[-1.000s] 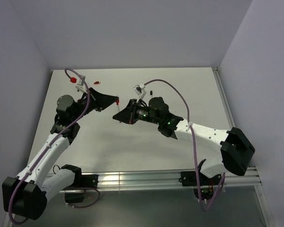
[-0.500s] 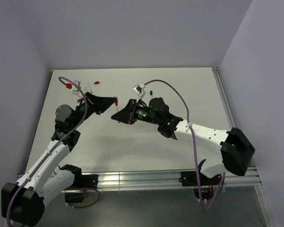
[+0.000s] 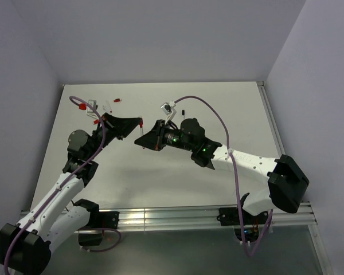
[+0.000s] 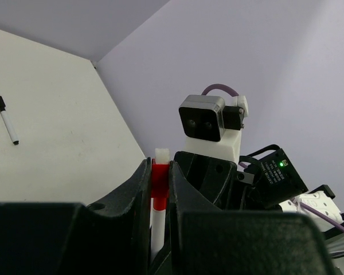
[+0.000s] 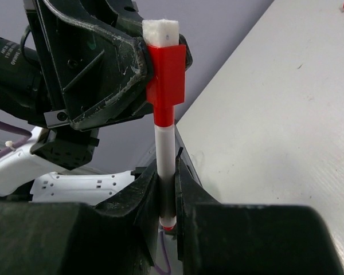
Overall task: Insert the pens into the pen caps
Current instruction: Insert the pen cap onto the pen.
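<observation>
My left gripper (image 3: 139,124) is shut on a red pen cap (image 4: 159,181). A white-barrelled pen (image 5: 165,150) sits in that cap. My right gripper (image 3: 145,139) is shut on the pen's barrel, below the cap (image 5: 167,74). Both grippers meet above the table's middle left. In the left wrist view the barrel (image 4: 156,229) runs down between my own fingers. A black-capped pen (image 3: 184,110) lies on the table behind, also seen in the left wrist view (image 4: 6,121). Loose red caps (image 3: 118,100) lie at the back left.
A purple cable with a red plug tip (image 3: 82,106) loops over the left arm at the back left corner. Another small red piece (image 3: 96,121) lies beside the left gripper. The right arm's purple cable (image 3: 212,112) arcs over the table. An aluminium rail (image 3: 178,216) runs along the near edge.
The left arm's elbow dropped and its cable with the red plug swung left. Both grippers stayed joined at the pen, almost in place.
</observation>
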Tool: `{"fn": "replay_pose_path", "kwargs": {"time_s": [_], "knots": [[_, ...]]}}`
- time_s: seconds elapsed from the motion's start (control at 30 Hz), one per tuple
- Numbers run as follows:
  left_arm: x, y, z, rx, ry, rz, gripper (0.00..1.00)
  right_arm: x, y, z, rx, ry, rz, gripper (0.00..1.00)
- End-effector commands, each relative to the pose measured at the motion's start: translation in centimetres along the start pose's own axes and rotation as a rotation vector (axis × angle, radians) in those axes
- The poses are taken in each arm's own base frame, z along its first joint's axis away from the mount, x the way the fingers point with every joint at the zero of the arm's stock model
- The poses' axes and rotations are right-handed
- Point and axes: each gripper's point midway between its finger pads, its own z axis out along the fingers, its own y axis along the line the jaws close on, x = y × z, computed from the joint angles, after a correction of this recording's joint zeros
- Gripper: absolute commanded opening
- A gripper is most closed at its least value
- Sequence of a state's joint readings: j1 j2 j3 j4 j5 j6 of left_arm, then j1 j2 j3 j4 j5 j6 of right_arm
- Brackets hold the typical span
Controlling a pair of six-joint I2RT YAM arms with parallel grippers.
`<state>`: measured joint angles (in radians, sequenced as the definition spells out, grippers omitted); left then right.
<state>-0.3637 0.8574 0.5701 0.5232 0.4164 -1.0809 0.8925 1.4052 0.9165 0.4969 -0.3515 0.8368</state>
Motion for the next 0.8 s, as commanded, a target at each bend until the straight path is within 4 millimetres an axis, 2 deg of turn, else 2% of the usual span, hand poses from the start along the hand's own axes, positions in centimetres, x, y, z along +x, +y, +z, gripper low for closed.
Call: {"fn": "replay_pose_path", "kwargs": {"time_s": [0.0,0.33,0.77], "knots": [[3.3,-4.2,-1.4,0.143,0.182,0.022,0.00,-5.7,1.9,0.1,0.004,-0.181,-0.075,0.00],[5.2,-3.7,-2.8,0.129,0.232,0.055,0.00,-8.4,1.9,-0.7,0.022,-0.227,-0.106,0.00],[8.4,-3.6,-3.0,0.130,0.291,0.023,0.00,-11.8,1.7,-0.9,0.013,-0.267,-0.125,0.00]]}}
